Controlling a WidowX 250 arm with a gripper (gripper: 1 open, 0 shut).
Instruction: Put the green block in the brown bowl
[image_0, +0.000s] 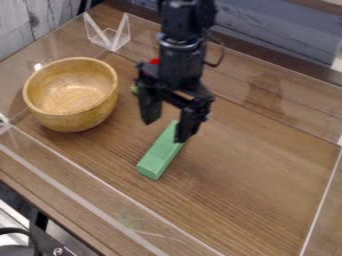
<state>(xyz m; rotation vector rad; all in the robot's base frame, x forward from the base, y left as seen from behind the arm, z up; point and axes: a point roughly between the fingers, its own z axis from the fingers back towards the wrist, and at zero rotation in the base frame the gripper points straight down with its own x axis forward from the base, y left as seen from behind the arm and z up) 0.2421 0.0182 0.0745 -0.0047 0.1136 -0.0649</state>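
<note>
The tool (171, 116) points straight down over the wooden table (254, 170), its two dark fingers (148, 106) spread wide with nothing between them. It hangs just above the upper end of the green block (162, 154); one finger stands to the left of that end and the other in front of its right side, hiding part of it. Whether either finger touches the block cannot be told from this view.

The green block lies flat on the table near the middle, a long bar set at a slant, its lower end toward the near edge and its upper end under the tool. The brown bowl (67, 93) sits upright to the left, apart from the block, and its wooden inside shows nothing in it. A clear plastic stand (107, 33) is at the far left corner of the table, behind the bowl. A low clear rim (80, 195) runs along the table's near edge.
</note>
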